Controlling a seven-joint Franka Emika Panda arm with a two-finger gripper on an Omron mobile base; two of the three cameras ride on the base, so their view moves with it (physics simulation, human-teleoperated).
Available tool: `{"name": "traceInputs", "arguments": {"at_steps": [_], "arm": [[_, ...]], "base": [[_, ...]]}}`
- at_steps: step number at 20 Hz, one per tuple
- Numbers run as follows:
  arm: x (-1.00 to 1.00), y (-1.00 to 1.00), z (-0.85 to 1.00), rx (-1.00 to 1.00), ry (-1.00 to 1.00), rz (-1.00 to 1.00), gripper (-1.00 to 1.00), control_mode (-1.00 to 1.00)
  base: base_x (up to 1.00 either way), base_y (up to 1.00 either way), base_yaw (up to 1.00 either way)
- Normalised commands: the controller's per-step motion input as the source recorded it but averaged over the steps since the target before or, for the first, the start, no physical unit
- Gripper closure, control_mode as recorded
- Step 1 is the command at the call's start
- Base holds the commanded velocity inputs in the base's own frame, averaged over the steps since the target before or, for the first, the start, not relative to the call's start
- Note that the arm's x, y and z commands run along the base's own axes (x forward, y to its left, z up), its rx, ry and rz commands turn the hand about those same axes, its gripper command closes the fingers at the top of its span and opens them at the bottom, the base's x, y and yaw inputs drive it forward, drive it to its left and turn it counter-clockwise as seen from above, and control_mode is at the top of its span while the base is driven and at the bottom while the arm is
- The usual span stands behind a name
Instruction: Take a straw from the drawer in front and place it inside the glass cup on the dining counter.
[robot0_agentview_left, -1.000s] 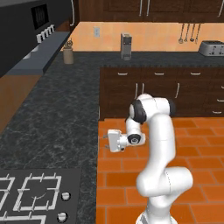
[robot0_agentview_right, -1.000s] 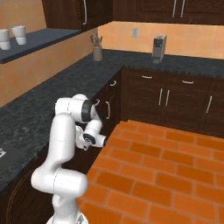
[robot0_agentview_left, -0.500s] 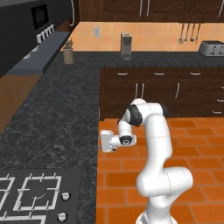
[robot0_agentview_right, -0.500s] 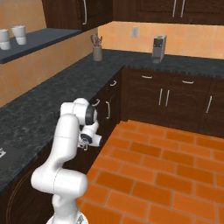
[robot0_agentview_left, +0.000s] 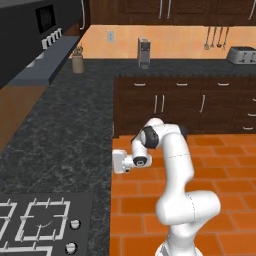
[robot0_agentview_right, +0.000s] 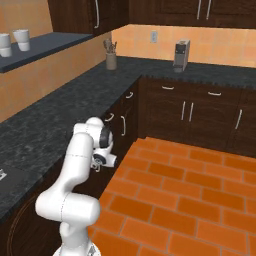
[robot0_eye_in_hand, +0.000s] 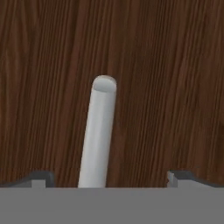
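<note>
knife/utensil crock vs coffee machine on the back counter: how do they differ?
The utensil crock is a short tan round pot with handles sticking out of its top; the coffee machine is a taller, boxy grey unit. The crock sits nearer the counter's corner, the machine further along the back wall. Both stand upright on the black granite worktop.

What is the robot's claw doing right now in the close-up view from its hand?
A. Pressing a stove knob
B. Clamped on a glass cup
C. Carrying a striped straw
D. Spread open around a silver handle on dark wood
D: in the hand view the gripper has its fingertips set wide to either side of the silver handle on the dark wooden drawer front.
</note>
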Motion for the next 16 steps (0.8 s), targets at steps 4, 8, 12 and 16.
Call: {"name": "traceInputs", "arguments": {"at_steps": [4,8,12,16], "arm": [[0.35,0.15,-0.35,0.0,0.0,0.0,-1.0,-1.0],[-0.09,0.37,-0.19,0.0,0.0,0.0,1.0,-1.0],[-0.56,0.01,0.0,0.0,-0.04,0.0,1.0,-1.0],[-0.62,-0.25,0.0,0.0,-0.06,0.0,1.0,-1.0]], "base": [[0.0,0.0,0.0],[0.0,0.0,0.0],[0.0,0.0,0.0],[0.0,0.0,0.0]]}}
